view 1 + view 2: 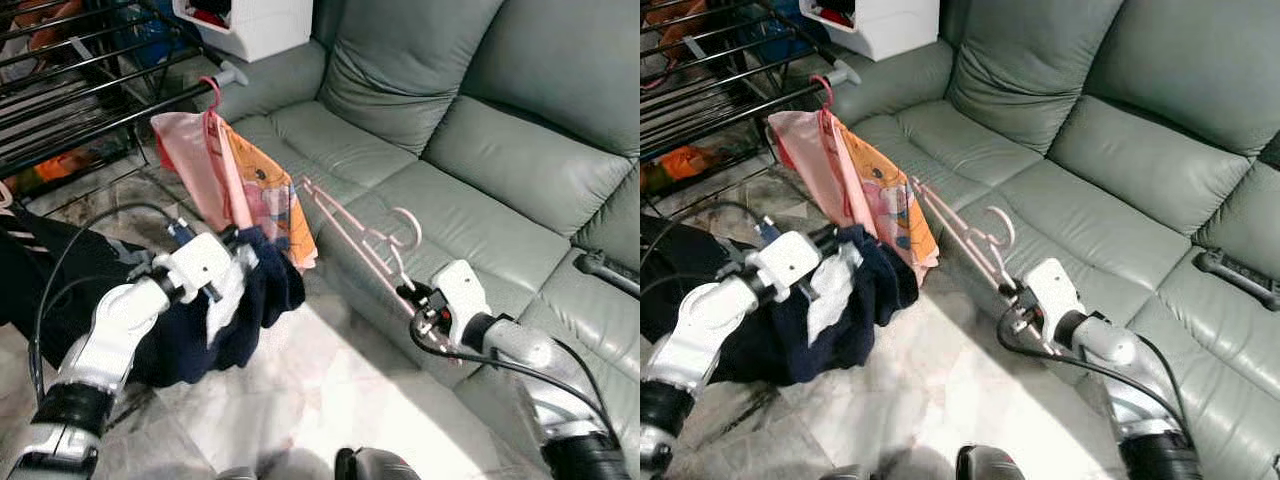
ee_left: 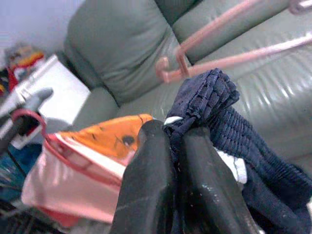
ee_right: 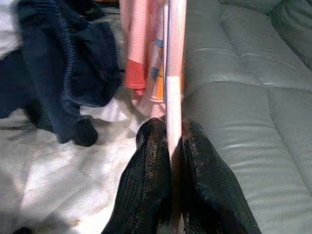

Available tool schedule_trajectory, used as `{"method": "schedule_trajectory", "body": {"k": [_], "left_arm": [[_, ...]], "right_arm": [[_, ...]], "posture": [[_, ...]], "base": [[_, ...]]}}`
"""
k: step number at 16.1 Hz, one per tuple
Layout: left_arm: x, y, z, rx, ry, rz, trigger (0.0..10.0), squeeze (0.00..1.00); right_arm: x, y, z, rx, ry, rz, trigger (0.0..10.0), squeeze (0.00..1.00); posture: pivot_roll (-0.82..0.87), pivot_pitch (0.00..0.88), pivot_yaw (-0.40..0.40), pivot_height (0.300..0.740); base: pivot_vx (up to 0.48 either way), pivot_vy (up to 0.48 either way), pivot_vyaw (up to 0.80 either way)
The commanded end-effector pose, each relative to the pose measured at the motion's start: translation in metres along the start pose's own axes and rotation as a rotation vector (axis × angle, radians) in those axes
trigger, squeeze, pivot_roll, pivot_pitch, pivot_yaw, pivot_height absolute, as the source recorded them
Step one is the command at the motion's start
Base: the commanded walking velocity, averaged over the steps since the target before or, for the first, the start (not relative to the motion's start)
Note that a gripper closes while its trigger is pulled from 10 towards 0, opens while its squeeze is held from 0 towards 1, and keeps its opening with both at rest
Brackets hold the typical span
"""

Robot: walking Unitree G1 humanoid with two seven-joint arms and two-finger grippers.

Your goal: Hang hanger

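Observation:
My right gripper (image 1: 408,293) is shut on a pink plastic hanger (image 1: 350,232), held out over the front of the grey sofa (image 1: 480,190); its bar runs straight out from between the fingers (image 3: 151,161) in the right wrist view. My left gripper (image 1: 238,240) is shut on a dark navy garment (image 1: 250,300) with a white lining, which hangs down over the floor. In the left wrist view the navy fabric (image 2: 204,97) bunches above the closed fingers (image 2: 151,165). A pink and orange garment (image 1: 235,180) hangs on a red hanger (image 1: 212,95) from the black drying rack (image 1: 90,90).
A white box (image 1: 250,25) stands beside the sofa arm behind the rack. A black object (image 1: 605,268) lies on the sofa seat at far right. Dark clothing (image 1: 40,270) hangs from the drying rack at left.

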State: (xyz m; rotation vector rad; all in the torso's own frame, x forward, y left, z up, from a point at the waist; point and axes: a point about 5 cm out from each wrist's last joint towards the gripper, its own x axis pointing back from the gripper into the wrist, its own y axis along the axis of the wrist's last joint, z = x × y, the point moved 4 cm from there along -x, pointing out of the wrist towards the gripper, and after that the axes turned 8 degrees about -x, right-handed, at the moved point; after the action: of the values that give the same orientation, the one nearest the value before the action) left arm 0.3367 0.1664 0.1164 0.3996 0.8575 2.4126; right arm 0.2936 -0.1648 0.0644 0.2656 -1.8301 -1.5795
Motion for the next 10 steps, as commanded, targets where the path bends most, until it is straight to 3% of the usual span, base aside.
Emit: {"method": "schedule_trajectory", "body": {"k": [1, 3, 5, 7, 10], "left_arm": [[-0.001, 0.002, 0.01, -0.045, 0.016, -0.014, 10.0, 0.0], [-0.002, 0.002, 0.011, -0.055, 0.019, -0.024, 10.0, 0.0], [-0.003, 0.0, 0.01, -0.069, 0.019, -0.028, 10.0, 0.0], [-0.003, -0.003, 0.009, -0.069, 0.022, -0.025, 10.0, 0.0], [-0.002, -0.003, 0.007, -0.071, 0.021, -0.03, 10.0, 0.0]], "right_arm": [[0.006, 0.006, 0.005, 0.019, 0.072, 0.007, 10.0, 0.0], [0.014, 0.0, 0.008, 0.003, 0.139, 0.052, 10.0, 0.0], [0.032, -0.02, 0.014, 0.002, 0.251, 0.194, 10.0, 0.0], [0.046, -0.036, 0.012, -0.015, 0.288, 0.301, 10.0, 0.0], [0.054, -0.047, 0.013, -0.019, 0.316, 0.367, 10.0, 0.0]], "posture": [[-0.05, 0.026, 0.02, 0.74], [-0.05, 0.026, 0.02, 0.74], [-0.05, 0.026, 0.02, 0.74], [-0.06, 0.027, 0.017, 0.74], [-0.06, 0.028, 0.015, 0.74]], "base": [[0.0, 0.0, 0.0], [0.0, 0.0, 0.0], [0.0, 0.0, 0.0], [0.0, 0.0, 0.0], [0.0, 0.0, 0.0]]}}
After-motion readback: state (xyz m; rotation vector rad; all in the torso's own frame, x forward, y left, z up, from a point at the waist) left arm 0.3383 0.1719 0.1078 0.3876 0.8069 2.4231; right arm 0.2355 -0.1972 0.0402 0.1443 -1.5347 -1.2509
